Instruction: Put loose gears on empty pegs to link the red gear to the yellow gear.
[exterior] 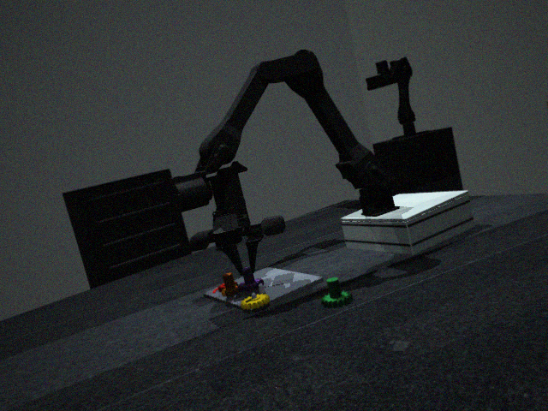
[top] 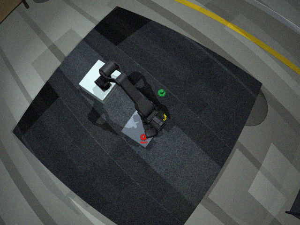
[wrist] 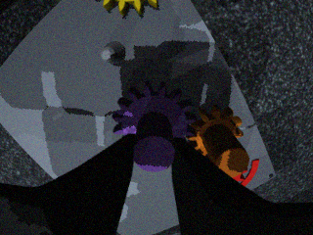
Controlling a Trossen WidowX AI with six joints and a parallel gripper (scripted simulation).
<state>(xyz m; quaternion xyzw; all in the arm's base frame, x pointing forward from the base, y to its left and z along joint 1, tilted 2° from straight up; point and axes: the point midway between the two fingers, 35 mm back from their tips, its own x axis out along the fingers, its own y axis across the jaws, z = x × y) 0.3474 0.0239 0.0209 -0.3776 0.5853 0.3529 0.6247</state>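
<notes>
The gripper (exterior: 247, 271) (wrist: 154, 146) is shut on the knob of the purple gear (exterior: 249, 283) (wrist: 158, 105), low over the grey board (top: 131, 131) (exterior: 305, 280) (wrist: 24, 75). Whether it sits flat or on a peg is hidden. The orange gear (exterior: 229, 286) (wrist: 211, 122) stands on the board close beside it, teeth near or touching. The red gear (top: 144, 138) is at the board's corner, by the red arrow (top: 143, 142) (wrist: 252, 172). The yellow gear (top: 165, 117) (exterior: 255, 301) (wrist: 131, 3) is at another corner. An empty peg (wrist: 107, 54) stands between yellow and purple. The green gear (top: 161, 93) (exterior: 335, 300) stands on the table.
The arm reaches from its white base block (top: 93, 78) (exterior: 437, 221) over the board and hides part of it in the top view. The orange gear's upright knob (wrist: 236, 161) rises close to one finger. The dark table (top: 189, 154) (exterior: 442, 309) surrounds the board.
</notes>
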